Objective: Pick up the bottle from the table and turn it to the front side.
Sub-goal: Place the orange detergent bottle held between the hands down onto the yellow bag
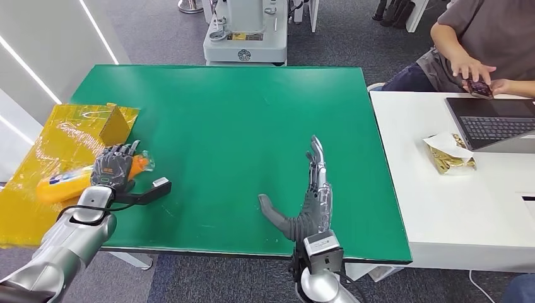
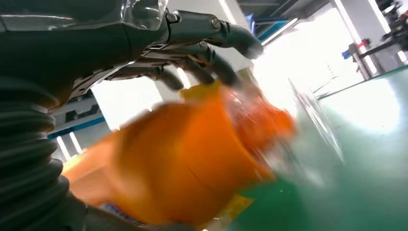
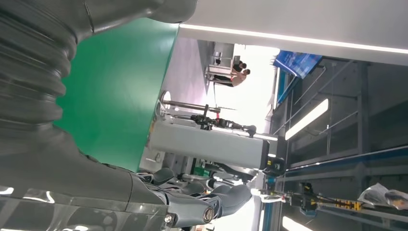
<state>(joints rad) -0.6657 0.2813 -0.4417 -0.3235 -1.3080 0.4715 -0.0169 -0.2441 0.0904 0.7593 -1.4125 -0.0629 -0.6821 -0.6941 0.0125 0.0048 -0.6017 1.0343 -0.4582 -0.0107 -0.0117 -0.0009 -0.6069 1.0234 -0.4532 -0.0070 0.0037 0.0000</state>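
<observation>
Dark fingers of the left hand (image 1: 113, 166) are stretched open over an orange bottle (image 1: 63, 183) at the left edge of the head view, over a box covered in crinkled yellow plastic film (image 1: 38, 214) at the corner of the green table (image 1: 240, 120). The right hand (image 1: 309, 199) is held flat and open at lower centre, fingers extended together, thumb spread, nothing grasped. The table's matte green surface is seen filling the middle of the frame. In the left wrist view, the bottle (image 2: 183, 159) is shown as a smooth, rounded orange plastic body, blurred, with glossy clear wrapping towards one end and the hand's fingers (image 2: 211, 57) stretched out over it.
</observation>
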